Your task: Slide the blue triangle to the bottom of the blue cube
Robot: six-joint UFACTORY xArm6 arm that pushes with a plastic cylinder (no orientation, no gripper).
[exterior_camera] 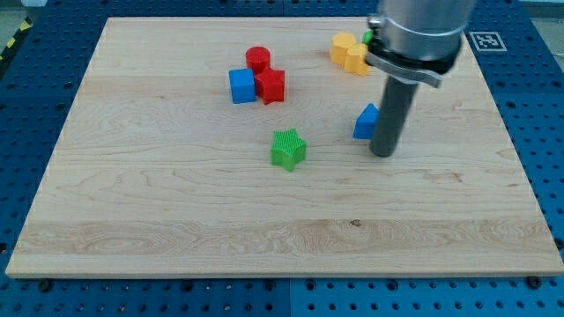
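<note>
The blue triangle (365,121) lies right of the board's centre, partly hidden by my rod. My tip (382,153) rests on the board just to the right of the triangle and slightly below it, touching or nearly touching it. The blue cube (241,86) sits at the upper middle-left, well to the left of the triangle. A red block (270,86) touches the cube's right side and a red cylinder (257,59) stands just above them.
A green star (287,148) lies between the cube and the triangle, lower down. Yellow blocks (349,51) sit near the top edge with a green block (367,38) behind them, partly hidden by the arm. The wooden board (176,220) ends on a blue pegboard.
</note>
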